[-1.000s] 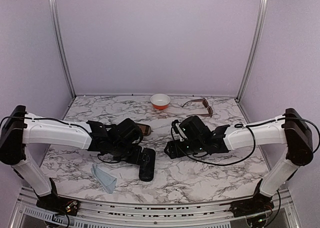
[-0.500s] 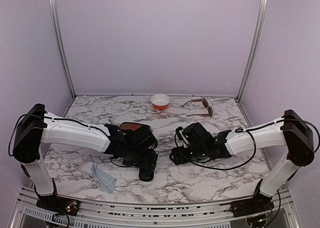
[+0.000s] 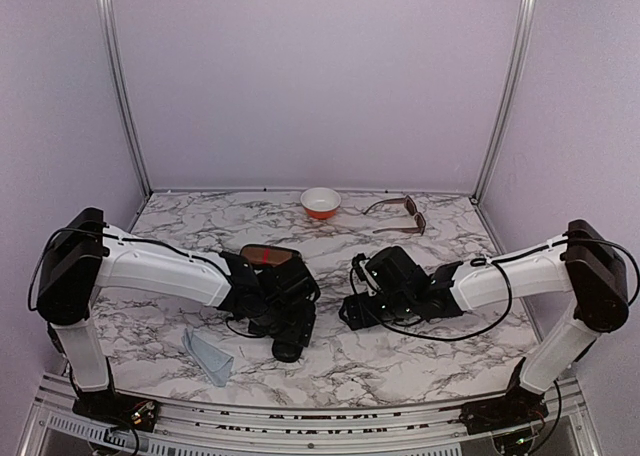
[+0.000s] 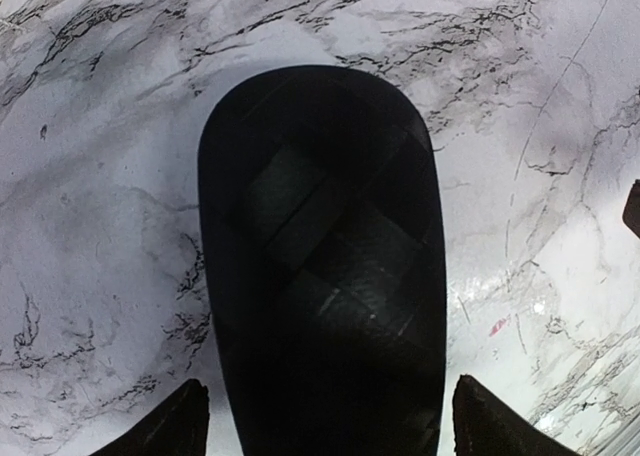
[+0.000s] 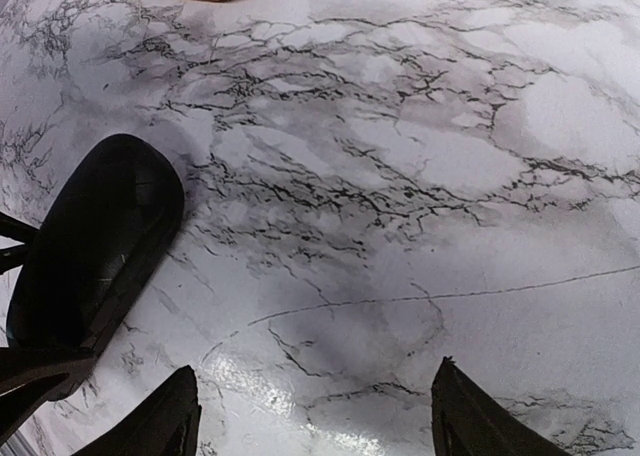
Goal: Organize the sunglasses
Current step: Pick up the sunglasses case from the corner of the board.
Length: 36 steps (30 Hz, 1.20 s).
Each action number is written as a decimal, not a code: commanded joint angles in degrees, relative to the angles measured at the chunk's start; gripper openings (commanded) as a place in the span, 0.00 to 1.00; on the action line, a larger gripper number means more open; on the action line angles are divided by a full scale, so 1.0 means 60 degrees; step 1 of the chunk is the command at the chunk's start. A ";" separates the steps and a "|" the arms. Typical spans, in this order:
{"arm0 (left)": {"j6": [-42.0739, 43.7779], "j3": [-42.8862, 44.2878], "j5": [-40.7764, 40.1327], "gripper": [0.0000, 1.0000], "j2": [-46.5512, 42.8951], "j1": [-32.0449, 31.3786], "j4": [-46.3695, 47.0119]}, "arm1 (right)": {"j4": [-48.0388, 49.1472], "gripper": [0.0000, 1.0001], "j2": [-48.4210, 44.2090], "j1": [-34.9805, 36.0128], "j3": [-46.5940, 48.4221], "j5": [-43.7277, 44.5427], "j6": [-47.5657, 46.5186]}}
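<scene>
Sunglasses (image 3: 408, 217) first, and you can make out only the brown pair, lying with arms unfolded at the far right of the table (image 3: 450, 351), well apart from both grippers. That marble table carries everything else. Your left arm (image 3: 160, 271) reaches in from the left toward the middle, and your right arm (image 3: 500, 276) comes in from the right, so the two wrists end up near each other. The left gripper (image 4: 330, 426) hangs over the black case (image 4: 320, 266) with its jaws spread wide, one fingertip (image 4: 180, 424) on each side of the case's end. The fingertips stand just beside the case's edges, but you cannot tell whether they touch it. The right gripper (image 5: 315, 416) is just right of that case, jaws apart over bare marble with nothing between them. The black case lies flat and closed, near the front of the table. The brown case (image 3: 262, 253), marked with a red stripe, lies just behind the left wrist, partly hidden by it. A blue cloth (image 3: 210, 356) lies near the front edge, left of the black case. An orange bowl (image 3: 320, 203), white inside, stands at the far edge — left of the sunglasses and apart from them.
</scene>
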 commanded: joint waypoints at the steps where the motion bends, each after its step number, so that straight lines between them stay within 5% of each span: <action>1: 0.0143 0.0148 -0.0049 0.81 0.0234 -0.0085 -0.0204 | 0.0201 0.77 -0.0112 -0.0058 0.0010 0.0010 0.0025; 9: 0.0157 0.0076 -0.0112 0.81 0.0334 -0.0128 -0.0184 | 0.0224 0.77 -0.0014 -0.0058 -0.0041 -0.0033 0.0047; 17: 0.0669 -0.0019 -0.0868 0.47 -0.0416 -0.0141 -0.0011 | 0.0219 0.77 -0.0347 -0.0060 -0.0168 0.0124 0.0075; 28: 0.3025 -0.0547 0.1418 0.45 -0.2436 0.0349 0.1886 | 0.0843 0.78 -0.2671 -0.0072 -0.0667 0.0105 -0.0502; 36: 0.3719 -0.0437 0.2707 0.46 -0.3348 0.1260 0.2462 | 0.2657 1.00 -0.5428 -0.0147 -0.1890 -0.0425 -0.0546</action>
